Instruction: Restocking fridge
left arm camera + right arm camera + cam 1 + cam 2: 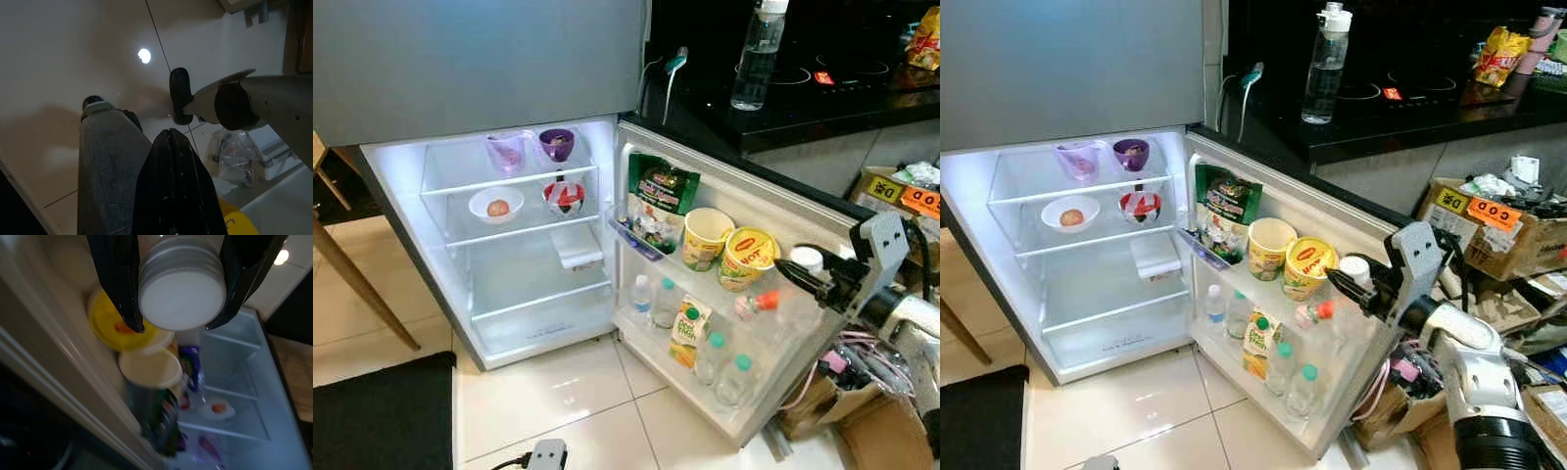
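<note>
Sitting between right tool point(174, 328) fingers: white-capped jar point(182, 289).

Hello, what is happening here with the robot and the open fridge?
The right gripper holds a white-capped container at the upper shelf of the open fridge door, beside the yellow tub and a cream cup. Bottles stand on the lower door shelf. The left gripper hangs idle, shut, above the floor.

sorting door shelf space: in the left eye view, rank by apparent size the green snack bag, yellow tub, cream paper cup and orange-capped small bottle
1. Green foil snack bag, largest.
2. Yellow lidded round tub and cream paper cup: look about alike, so unranked.
3. Orange-capped small clear bottle, smallest.
</note>
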Available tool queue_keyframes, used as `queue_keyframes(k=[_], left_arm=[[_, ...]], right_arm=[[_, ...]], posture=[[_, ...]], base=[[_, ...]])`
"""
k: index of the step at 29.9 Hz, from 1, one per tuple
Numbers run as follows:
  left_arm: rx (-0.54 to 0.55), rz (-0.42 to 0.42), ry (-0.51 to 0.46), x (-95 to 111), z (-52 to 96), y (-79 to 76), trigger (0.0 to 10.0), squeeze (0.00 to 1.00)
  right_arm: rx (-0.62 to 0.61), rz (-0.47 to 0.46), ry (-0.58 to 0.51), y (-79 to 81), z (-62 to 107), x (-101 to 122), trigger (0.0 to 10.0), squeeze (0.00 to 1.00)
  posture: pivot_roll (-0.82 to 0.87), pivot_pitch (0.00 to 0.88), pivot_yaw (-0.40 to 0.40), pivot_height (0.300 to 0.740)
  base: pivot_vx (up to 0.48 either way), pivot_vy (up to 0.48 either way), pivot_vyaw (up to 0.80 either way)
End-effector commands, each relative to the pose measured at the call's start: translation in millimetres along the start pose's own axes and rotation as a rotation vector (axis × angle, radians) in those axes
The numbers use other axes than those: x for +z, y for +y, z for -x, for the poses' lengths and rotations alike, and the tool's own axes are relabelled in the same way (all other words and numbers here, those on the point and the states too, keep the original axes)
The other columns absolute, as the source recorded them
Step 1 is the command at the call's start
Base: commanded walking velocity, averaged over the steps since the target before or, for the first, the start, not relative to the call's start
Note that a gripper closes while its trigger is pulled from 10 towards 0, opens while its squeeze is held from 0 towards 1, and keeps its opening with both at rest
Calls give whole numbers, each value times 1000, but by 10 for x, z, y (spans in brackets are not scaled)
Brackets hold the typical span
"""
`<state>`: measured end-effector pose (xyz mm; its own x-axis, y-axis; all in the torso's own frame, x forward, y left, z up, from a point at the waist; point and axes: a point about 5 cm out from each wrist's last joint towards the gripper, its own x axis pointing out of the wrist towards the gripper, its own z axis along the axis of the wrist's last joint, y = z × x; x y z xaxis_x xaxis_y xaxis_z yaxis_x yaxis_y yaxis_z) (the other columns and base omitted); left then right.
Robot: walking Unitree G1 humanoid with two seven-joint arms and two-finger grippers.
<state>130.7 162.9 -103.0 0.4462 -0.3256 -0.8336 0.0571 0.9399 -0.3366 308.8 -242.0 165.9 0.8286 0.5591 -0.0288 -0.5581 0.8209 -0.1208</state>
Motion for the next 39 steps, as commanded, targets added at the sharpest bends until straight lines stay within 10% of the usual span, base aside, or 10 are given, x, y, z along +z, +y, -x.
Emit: queue_keyframes(k=[1, 24, 39], left_arm=[[2, 5, 35, -101, 8, -11, 10000, 0], [-1, 12, 29, -102, 2, -28, 10000, 0], [-1, 8, 29, -95, -10, -48, 10000, 0]], right_arm=[[1, 22, -57, -4, -18, 113, 10000, 0], [51, 8, -163, 81, -79, 241, 10000, 0], [435, -164, -136, 982, -369, -32, 10000, 0]], posture=[[-87, 0, -38, 740], [-85, 0, -43, 740], [-88, 0, -43, 740]], base=[[0, 0, 0], [0, 0, 0], [0, 0, 0]])
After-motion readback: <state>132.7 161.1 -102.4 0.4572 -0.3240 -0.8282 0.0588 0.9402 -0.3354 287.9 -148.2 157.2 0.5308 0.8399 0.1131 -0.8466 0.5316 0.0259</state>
